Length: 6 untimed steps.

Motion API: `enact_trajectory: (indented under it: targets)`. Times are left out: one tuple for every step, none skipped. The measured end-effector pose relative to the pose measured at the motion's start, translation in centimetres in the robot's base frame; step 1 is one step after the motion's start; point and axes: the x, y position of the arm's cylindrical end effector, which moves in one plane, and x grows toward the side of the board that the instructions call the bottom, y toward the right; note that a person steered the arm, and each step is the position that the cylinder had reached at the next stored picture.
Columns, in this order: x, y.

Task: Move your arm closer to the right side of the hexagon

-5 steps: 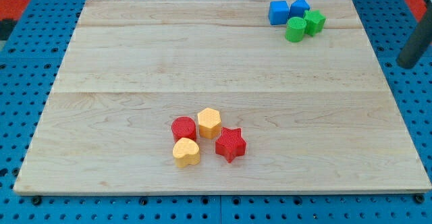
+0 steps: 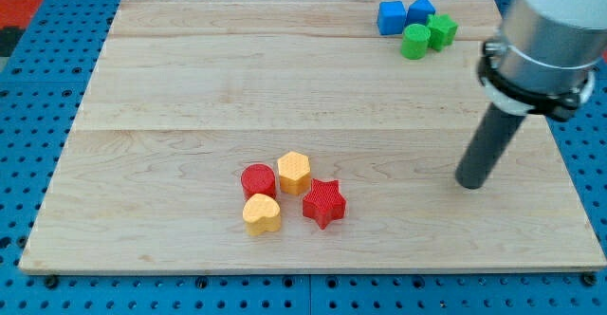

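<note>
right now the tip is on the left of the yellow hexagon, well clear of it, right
Not quite. In the camera view my tip is on the view's right of the yellow hexagon, not its left. It is well clear of it, as you say.

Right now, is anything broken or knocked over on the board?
Nothing stands out. The yellow hexagon, red cylinder, yellow heart and red star sit upright in a tight cluster. My tip is well off to the view's right, touching none.
</note>
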Motion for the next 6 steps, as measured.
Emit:
enact_trajectory:
  targets:
    - [0.0,-3.4]
    - [0.2,-4.7]
    - [0.2,-4.4]
    - [0.2,-5.6]
    - [-1.1,-6.7]
    - [-6.4,-7.2]
